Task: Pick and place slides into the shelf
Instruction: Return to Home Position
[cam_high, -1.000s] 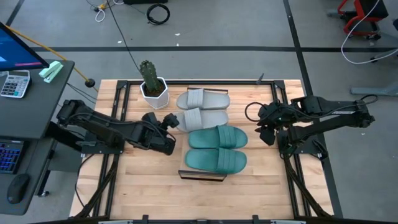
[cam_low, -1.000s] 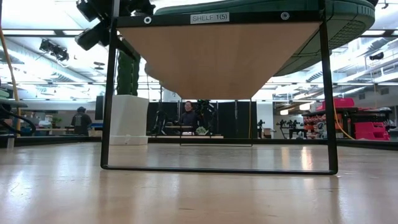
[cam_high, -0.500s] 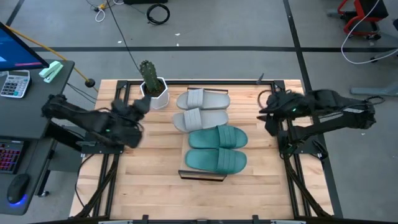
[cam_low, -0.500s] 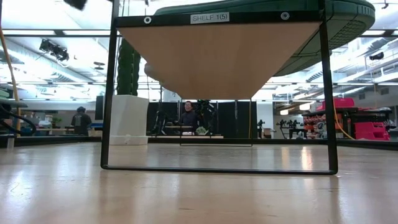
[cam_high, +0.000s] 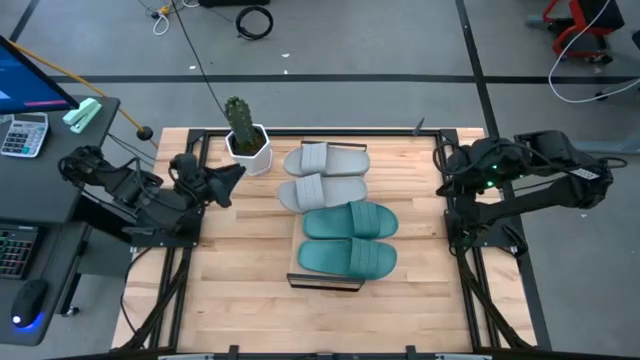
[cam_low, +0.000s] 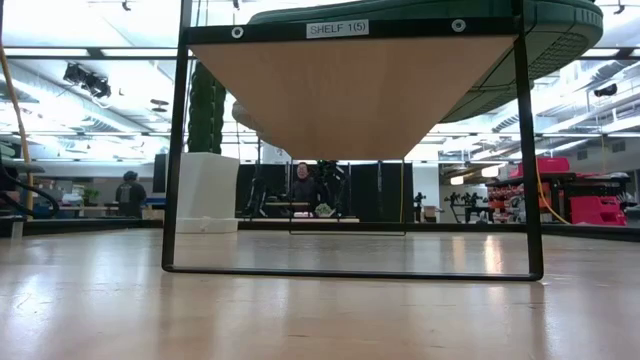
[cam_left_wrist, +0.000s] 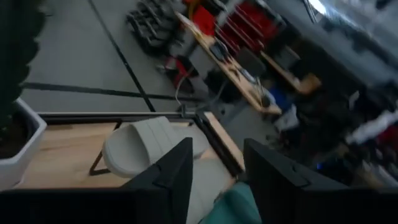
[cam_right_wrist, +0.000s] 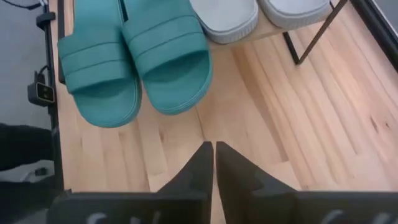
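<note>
Two light grey slides (cam_high: 325, 160) (cam_high: 322, 190) and two teal slides (cam_high: 350, 222) (cam_high: 348, 258) lie side by side, soles down, on the shelf (cam_high: 325, 283), a raised light-wood board on dark rails in the middle of the table. The low view shows the shelf (cam_low: 350, 90) from beneath, with a teal slide (cam_low: 560, 40) overhanging its edge. My left gripper (cam_high: 228, 178) (cam_left_wrist: 216, 149) hovers left of the shelf, open and empty, pointing at a grey slide (cam_left_wrist: 146, 146). My right gripper (cam_high: 447, 170) (cam_right_wrist: 214, 149) hangs right of the shelf, shut and empty, above bare table.
A cactus in a white pot (cam_high: 245, 135) stands on the table just far-left of the shelf, close to my left gripper. Dark frame rails (cam_high: 470, 250) run along the table's sides. Bare slatted tabletop (cam_high: 250, 290) lies near and to both sides of the shelf.
My left gripper has drawn back from the nearer grey slide toward the table's left edge and risen out of the low view. My right gripper has withdrawn toward the table's far right. The four slides have stayed in place on the shelf.
</note>
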